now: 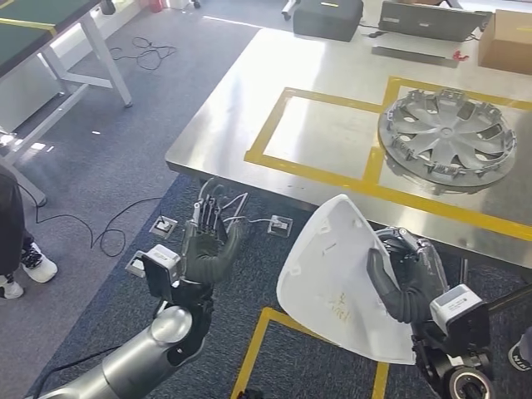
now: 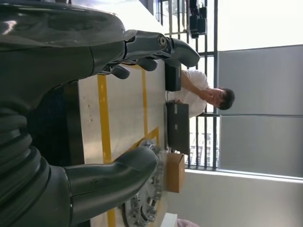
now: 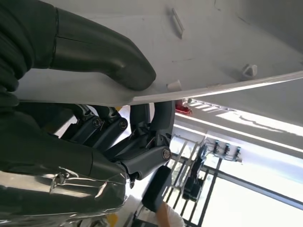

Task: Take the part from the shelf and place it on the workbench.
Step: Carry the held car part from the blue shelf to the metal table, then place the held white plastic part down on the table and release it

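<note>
Pick looks done, place still pending. Right hand [image 1: 405, 283] grips the white curved plastic panel [image 1: 336, 283] by its edge, thumb on the upper face, fingers underneath. Panel is carried in the air just short of the near edge of the steel bench with yellow tape outlines [image 1: 251, 116], not over it yet. Left hand [image 1: 210, 249] holds nothing, fingers spread, raised in front of the bench edge. Silver spoked wheel cover [image 1: 446, 137] already sits in the right taped box; left box looks free, likely drop spot.

Right wrist view confirms the pinch: thumb [image 3: 107, 52] pressing the panel face, which the head view half hides. Left wrist view shows a seated person [image 2: 203, 94] past the bench's far side.
</note>
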### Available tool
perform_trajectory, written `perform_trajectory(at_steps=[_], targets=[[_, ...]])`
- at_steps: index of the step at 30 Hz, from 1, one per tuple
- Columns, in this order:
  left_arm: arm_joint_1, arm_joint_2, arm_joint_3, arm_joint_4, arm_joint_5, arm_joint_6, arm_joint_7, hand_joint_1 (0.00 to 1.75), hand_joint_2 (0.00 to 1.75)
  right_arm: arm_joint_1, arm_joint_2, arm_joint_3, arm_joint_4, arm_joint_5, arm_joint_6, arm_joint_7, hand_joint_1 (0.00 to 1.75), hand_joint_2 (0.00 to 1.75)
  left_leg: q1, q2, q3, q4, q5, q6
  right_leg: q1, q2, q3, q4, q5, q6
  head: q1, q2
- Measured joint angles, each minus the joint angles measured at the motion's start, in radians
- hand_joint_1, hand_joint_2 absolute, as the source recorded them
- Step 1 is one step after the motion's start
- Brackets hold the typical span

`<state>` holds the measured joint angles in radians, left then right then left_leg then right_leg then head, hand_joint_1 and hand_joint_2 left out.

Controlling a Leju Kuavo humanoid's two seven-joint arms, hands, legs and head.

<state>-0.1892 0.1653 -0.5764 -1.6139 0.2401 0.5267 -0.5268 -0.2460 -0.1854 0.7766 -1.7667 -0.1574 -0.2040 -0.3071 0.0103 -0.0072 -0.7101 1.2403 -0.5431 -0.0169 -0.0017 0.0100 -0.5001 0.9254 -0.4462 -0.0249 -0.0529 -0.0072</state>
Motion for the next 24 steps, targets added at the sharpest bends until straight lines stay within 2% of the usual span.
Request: perform_trajectory(at_steps=[1, 3, 5, 9, 10, 11, 13, 14, 15, 16, 17, 19, 20, 21, 23, 24], targets=[[0.001, 0.0, 0.0, 0.0, 0.0, 0.0, 0.0, 0.0, 1.75, 0.001, 0.0, 0.0, 0.0, 0.0, 0.0, 0.0, 1.75, 1.75, 0.002, 0.0, -0.004, -0.032, 0.027, -0.002, -0.001, 0.001, 0.013, 0.0, -0.011, 0.003, -0.001, 0.0], [0.001, 0.001, 0.0, 0.0, -0.002, 0.0, 0.0, 0.0, 1.75, 0.001, 0.0, -0.001, 0.001, 0.0, 0.001, 0.0, 1.75, 1.75, 0.005, 0.003, 0.03, -0.172, 0.13, -0.003, -0.003, 0.001, 0.04, 0.0, -0.035, 0.011, -0.003, 0.0], [0.002, 0.0, 0.0, 0.002, -0.003, 0.0, 0.0, 0.0, 1.75, 0.001, 0.0, -0.001, 0.003, 0.0, 0.003, -0.001, 1.75, 1.75, 0.002, 0.005, 0.059, -0.269, 0.178, 0.004, -0.002, 0.002, 0.056, -0.001, -0.057, 0.022, -0.002, 0.0], [0.004, -0.001, 0.0, 0.003, -0.01, 0.002, 0.0, 0.0, 1.75, 0.002, 0.0, -0.005, 0.005, 0.002, 0.009, -0.004, 1.75, 1.75, -0.001, 0.002, 0.085, -0.286, 0.163, 0.037, -0.003, 0.0, 0.075, 0.018, -0.08, 0.045, 0.001, 0.0], [0.003, -0.001, 0.0, 0.003, -0.012, 0.003, 0.0, 0.0, 1.75, 0.001, 0.0, -0.006, 0.005, 0.003, 0.011, -0.004, 1.75, 1.75, -0.002, 0.002, 0.096, -0.287, 0.156, 0.043, -0.004, -0.002, 0.061, 0.049, -0.091, 0.047, 0.002, 0.0], [0.004, -0.003, 0.0, 0.003, -0.014, 0.002, 0.0, 0.0, 1.75, 0.001, 0.0, -0.008, 0.005, 0.004, 0.012, -0.005, 1.75, 1.75, -0.002, 0.001, 0.108, -0.288, 0.149, 0.048, -0.006, -0.003, 0.033, 0.103, -0.106, 0.05, 0.004, 0.0], [0.007, -0.006, 0.0, 0.003, -0.016, -0.001, 0.0, 0.0, 1.75, 0.003, 0.0, -0.009, 0.005, 0.009, 0.012, -0.003, 1.75, 1.75, -0.005, 0.001, 0.13, -0.288, 0.13, 0.054, -0.007, -0.004, -0.055, 0.244, -0.153, 0.056, 0.007, 0.0], [0.01, -0.007, 0.0, 0.003, -0.018, -0.004, 0.0, 0.0, 1.75, 0.006, 0.0, -0.009, 0.005, 0.012, 0.01, -0.002, 1.75, 1.75, -0.007, 0.001, 0.142, -0.288, 0.119, 0.055, -0.007, -0.004, -0.097, 0.294, -0.176, 0.059, 0.007, 0.0], [0.012, -0.008, 0.0, 0.003, -0.02, -0.008, 0.0, 0.0, 1.75, 0.008, 0.0, -0.009, 0.005, 0.014, 0.008, 0.001, 1.75, 1.75, -0.008, 0.0, 0.156, -0.288, 0.107, 0.056, -0.007, -0.004, -0.127, 0.312, -0.189, 0.059, 0.008, 0.0], [0.014, -0.01, 0.0, 0.003, -0.022, -0.012, 0.0, 0.0, 1.75, 0.009, 0.0, -0.01, 0.005, 0.017, 0.004, 0.003, 1.75, 1.75, -0.01, -0.001, 0.175, -0.288, 0.094, 0.056, -0.007, -0.004, -0.14, 0.294, -0.181, 0.056, 0.008, 0.0], [0.014, -0.013, 0.0, 0.003, -0.024, -0.016, 0.0, 0.0, 1.75, 0.01, 0.0, -0.01, 0.005, 0.019, 0.001, 0.006, 1.75, 1.75, -0.012, -0.002, 0.195, -0.288, 0.08, 0.055, -0.006, -0.004, -0.141, 0.247, -0.147, 0.05, 0.009, 0.0], [0.015, -0.017, 0.0, 0.004, -0.028, -0.024, 0.0, 0.0, 1.75, 0.013, 0.0, -0.011, 0.006, 0.021, -0.004, 0.01, 1.75, 1.75, -0.015, -0.004, 0.229, -0.289, 0.052, 0.052, 0.0, -0.003, -0.133, 0.122, -0.021, 0.035, 0.01, 0.0], [0.014, -0.019, 0.0, 0.005, -0.03, -0.026, -0.001, 0.0, 1.75, 0.016, 0.0, -0.012, 0.006, 0.022, -0.005, 0.012, 1.75, 1.75, -0.016, -0.005, 0.239, -0.289, 0.041, 0.048, 0.005, -0.003, -0.125, 0.08, 0.026, 0.028, 0.01, 0.0], [0.013, -0.02, 0.0, 0.006, -0.031, -0.028, -0.001, 0.0, 1.75, 0.018, 0.0, -0.013, 0.005, 0.023, -0.005, 0.013, 1.75, 1.75, -0.015, -0.006, 0.246, -0.29, 0.034, 0.043, 0.009, -0.003, -0.121, 0.056, 0.054, 0.024, 0.01, 0.0], [0.01, -0.023, 0.0, 0.008, -0.033, -0.031, -0.002, 0.0, 1.75, 0.019, 0.0, -0.015, 0.003, 0.024, -0.006, 0.014, 1.75, 1.75, -0.013, -0.007, 0.25, -0.284, 0.031, 0.032, 0.013, -0.002, -0.103, 0.043, 0.051, 0.018, 0.011, 0.0], [0.009, -0.024, 0.0, 0.008, -0.033, -0.032, -0.002, 0.0, 1.75, 0.018, 0.0, -0.016, 0.001, 0.025, -0.006, 0.014, 1.75, 1.75, -0.012, -0.006, 0.243, -0.264, 0.036, 0.027, 0.012, -0.001, -0.093, 0.035, 0.05, 0.014, 0.011, 0.0]])
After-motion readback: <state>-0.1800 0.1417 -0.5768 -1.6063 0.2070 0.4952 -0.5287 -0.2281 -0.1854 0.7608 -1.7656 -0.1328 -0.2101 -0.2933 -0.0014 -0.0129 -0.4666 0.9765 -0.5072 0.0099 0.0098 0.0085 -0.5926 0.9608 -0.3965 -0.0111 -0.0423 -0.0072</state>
